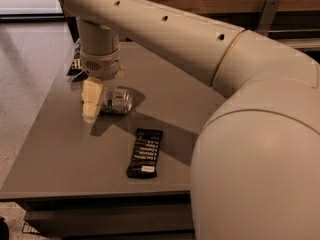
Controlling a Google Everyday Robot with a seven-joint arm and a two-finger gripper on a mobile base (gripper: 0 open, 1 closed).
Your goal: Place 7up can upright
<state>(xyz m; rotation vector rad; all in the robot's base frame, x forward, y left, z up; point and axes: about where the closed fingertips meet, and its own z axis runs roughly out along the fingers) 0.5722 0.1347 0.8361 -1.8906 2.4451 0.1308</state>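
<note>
Gripper down at counter level, hanging straight below the wrist of a thick cream arm. Arm sweeping in from the right and filling most of the right half of the view.

7up can lying on its side, right at the gripper. Silvery body, shiny end turned right and toward the camera. Other end hidden behind the gripper's cream lower part. Not upright.

Grip state: cannot tell. Unclear from this angle whether closed on the can or merely set against it.

Flat black snack bar wrapper nearer the camera than the gripper and to its right, well apart from gripper and can, lying lengthwise with white print facing up.

Dark bag behind the gripper, at the counter's far left edge, mostly hidden by the wrist.

Shadow of gripper and can on the counter just in front of both.
</note>
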